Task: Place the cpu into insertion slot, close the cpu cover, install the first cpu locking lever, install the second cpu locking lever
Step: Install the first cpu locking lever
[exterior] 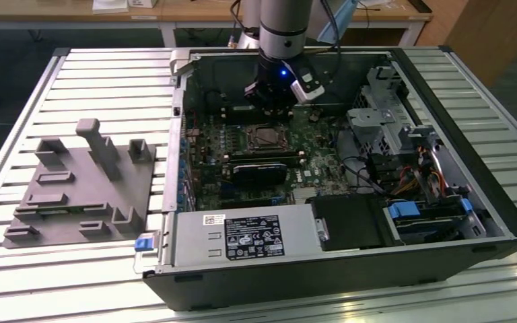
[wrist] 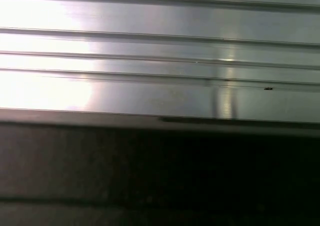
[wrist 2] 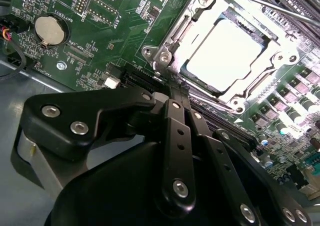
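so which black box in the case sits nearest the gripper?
The long black card, just below the cpu cover in the exterior view; the labelled power supply lies farther from the gripper.

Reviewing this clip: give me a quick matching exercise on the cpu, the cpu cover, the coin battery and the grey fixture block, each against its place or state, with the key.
Things:
1. cpu
2. cpu cover
3. coin battery
4. grey fixture block

Places or states:
A. stands on the slatted table outside the computer case, at the exterior view's left
B. round and silvery, seated in a holder on the green board
C. lies flat inside the socket, its pale metal top showing
D. silvery frame lying down around the chip

Pairs: 1-C, 2-D, 3-B, 4-A
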{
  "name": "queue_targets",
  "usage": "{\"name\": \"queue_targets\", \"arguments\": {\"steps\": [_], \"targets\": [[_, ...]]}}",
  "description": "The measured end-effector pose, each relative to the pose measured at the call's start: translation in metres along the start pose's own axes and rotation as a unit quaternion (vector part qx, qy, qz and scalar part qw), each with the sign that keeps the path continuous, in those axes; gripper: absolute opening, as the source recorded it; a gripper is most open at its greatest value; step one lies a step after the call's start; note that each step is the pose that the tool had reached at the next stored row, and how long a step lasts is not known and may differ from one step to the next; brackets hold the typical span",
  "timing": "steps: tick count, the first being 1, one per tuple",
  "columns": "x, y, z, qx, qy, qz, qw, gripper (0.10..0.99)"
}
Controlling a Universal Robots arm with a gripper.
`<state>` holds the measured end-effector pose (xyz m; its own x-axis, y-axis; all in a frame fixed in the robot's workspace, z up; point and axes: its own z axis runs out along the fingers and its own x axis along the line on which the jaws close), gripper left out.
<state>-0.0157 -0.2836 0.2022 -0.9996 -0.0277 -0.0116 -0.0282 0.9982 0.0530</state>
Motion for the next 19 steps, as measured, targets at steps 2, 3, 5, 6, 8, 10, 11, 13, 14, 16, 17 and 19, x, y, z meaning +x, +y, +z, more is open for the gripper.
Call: {"name": "queue_targets", "arguments": {"steps": [2, 3, 5, 6, 8, 10, 11, 13, 14, 16, 17, 19], "targets": [[0.0000, 0.0000, 0.0000, 0.0018, 0.0000, 0.000, 1.0000, 0.106], [0.0000, 0.0000, 0.0001, 0.0034, 0.0002, 0.000, 1.0000, 0.106], [-0.0001, 0.0000, 0.0005, 0.0059, 0.0003, 0.000, 1.0000, 0.106], [-0.0002, -0.0001, 0.0007, 0.0068, 0.0003, 0.000, 1.0000, 0.106], [-0.0003, -0.0001, 0.0012, 0.0086, 0.0003, 0.000, 1.0000, 0.106], [-0.0004, -0.0001, 0.0018, 0.0102, 0.0003, 0.000, 0.9999, 0.106], [-0.0004, -0.0002, 0.0020, 0.0111, 0.0004, 0.000, 0.9999, 0.106], [-0.0005, -0.0003, 0.0025, 0.0128, 0.0006, 0.000, 0.9999, 0.106], [-0.0006, -0.0003, 0.0027, 0.0134, 0.0006, 0.000, 0.9999, 0.106], [-0.0007, -0.0003, 0.0033, 0.0146, 0.0006, 0.000, 0.9999, 0.106], [-0.0008, -0.0003, 0.0036, 0.0151, 0.0006, 0.000, 0.9999, 0.106], [-0.0010, -0.0003, 0.0043, 0.0161, 0.0006, 0.000, 0.9999, 0.106]]}}
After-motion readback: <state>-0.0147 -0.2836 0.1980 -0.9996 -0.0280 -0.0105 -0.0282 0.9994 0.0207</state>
